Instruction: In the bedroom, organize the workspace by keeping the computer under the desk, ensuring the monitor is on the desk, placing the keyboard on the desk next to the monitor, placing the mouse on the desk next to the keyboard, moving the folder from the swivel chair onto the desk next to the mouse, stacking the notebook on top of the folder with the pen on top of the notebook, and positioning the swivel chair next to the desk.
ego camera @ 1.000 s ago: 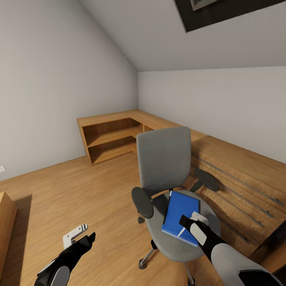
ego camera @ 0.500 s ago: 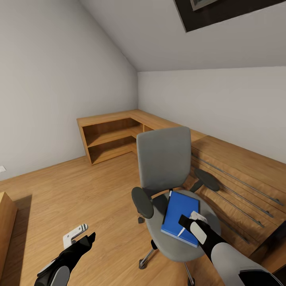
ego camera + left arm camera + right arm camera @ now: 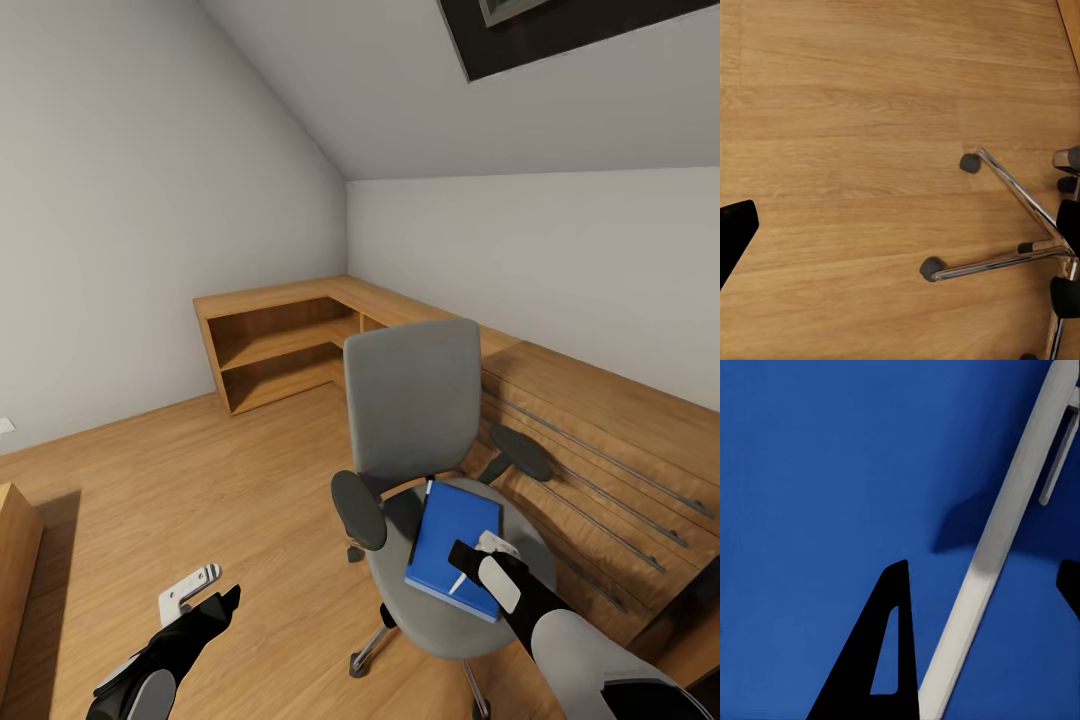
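The swivel chair (image 3: 412,400) stands mid-room with its grey back upright and its seat facing me. On the seat lies the bright blue folder (image 3: 450,530), and the thin white pen (image 3: 458,582) rests on the folder's near end. My right gripper (image 3: 478,560) hovers low over that end, open. In the right wrist view its black fingers (image 3: 889,652) straddle the pen (image 3: 982,562) over the blue folder (image 3: 810,472). My left gripper (image 3: 205,592) hangs open above the floor, left of the chair. Desk, monitor, keyboard, mouse, computer and notebook are out of view.
A light wooden dresser (image 3: 610,440) with long bar handles runs right behind the chair. A low wooden corner shelf (image 3: 280,340) lines the far walls. The chair's chrome base (image 3: 1012,225) with castors spreads over the wooden floor (image 3: 200,480). Another wooden unit (image 3: 15,560) juts in at the left.
My right gripper has crept a touch to the left over the folder's near end. The folder has slid very slightly left on the seat; the chair and left arm stay where they were.
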